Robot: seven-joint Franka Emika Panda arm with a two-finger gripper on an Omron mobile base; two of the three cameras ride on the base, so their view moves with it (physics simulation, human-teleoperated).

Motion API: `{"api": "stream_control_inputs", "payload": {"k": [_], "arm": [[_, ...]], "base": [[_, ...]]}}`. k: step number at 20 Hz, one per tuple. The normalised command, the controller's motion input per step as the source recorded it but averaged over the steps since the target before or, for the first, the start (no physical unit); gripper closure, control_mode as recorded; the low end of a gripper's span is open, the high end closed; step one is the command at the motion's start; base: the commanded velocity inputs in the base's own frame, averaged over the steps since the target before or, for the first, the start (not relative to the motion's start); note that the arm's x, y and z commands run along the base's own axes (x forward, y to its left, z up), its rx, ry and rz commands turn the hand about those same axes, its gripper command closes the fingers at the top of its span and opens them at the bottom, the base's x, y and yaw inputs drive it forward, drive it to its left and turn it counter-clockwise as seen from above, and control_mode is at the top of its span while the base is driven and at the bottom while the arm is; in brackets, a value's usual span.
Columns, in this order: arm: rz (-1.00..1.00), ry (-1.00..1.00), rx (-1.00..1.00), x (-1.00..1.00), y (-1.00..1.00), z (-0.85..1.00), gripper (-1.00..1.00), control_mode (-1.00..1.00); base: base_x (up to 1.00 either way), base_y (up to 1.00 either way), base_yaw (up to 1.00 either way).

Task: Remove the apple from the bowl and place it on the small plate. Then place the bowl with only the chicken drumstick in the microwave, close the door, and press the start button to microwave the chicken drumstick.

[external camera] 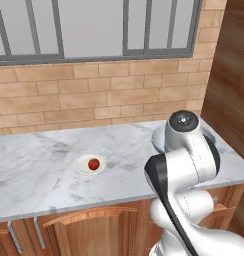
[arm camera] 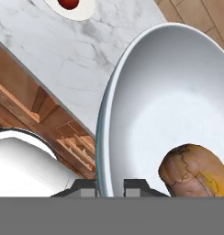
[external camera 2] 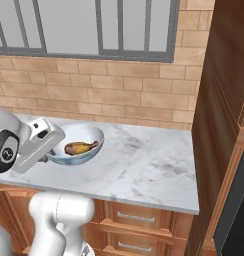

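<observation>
In the hand view the bowl [arm camera: 178, 92] looms large, and its near rim runs straight down between the two dark fingertips [arm camera: 137, 186], one tip standing outside the wall and the other inside it. The gripper [arm camera: 110, 187] is thus pinched on the bowl's rim, the tips close against either face of the thin wall. The drumstick [arm camera: 196, 172] lies inside the bowl, just beside the inner fingertip and apart from it, low on the pale floor. In the right base view the bowl [external camera 2: 89, 132] sits at the end of the white hand, over the marble counter [external camera 2: 144, 165], with the drumstick [external camera 2: 80, 147] lying across its hollow; whether the bowl's underside touches the counter or is raised off it cannot be told. The bowl holds the drumstick alone. The apple [external camera: 94, 163] rests in the middle of the plate [external camera: 83, 165] on the counter [external camera: 34, 170], well apart from the bowl [external camera: 158, 137], whose edge peeks out behind the arm in the left base view. In the hand view the plate [arm camera: 79, 10] with the apple [arm camera: 68, 3] appears at the top edge, across a stretch of marble from the bowl's rim.
</observation>
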Motion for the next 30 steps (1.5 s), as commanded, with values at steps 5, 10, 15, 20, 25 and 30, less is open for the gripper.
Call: {"api": "stream_control_inputs", "payload": {"k": [5, 10, 15, 20, 25, 30], "arm": [[0.01, 0.05, -0.05, -0.04, 0.11, -0.13, 1.0, -1.0], [0.0, -0.01, 0.07, -0.32, -0.12, -0.06, 1.0, -1.0], [-0.02, -0.04, 0.09, -0.58, -0.05, -0.07, 1.0, 1.0], [0.0, 0.0, 0.0, 0.0, 0.0, 0.0, 1.0, 1.0], [0.0, 0.0, 0.0, 0.0, 0.0, 0.0, 1.0, 1.0], [0.0, 0.0, 0.0, 0.0, 0.0, 0.0, 1.0, 1.0]], "base": [[0.0, 0.0, 0.0], [0.0, 0.0, 0.0], [-0.4, 0.0, 0.0], [-1.0, 0.0, -0.02], [-1.0, 0.01, -0.05], [-1.0, -0.2, -0.1]]}}
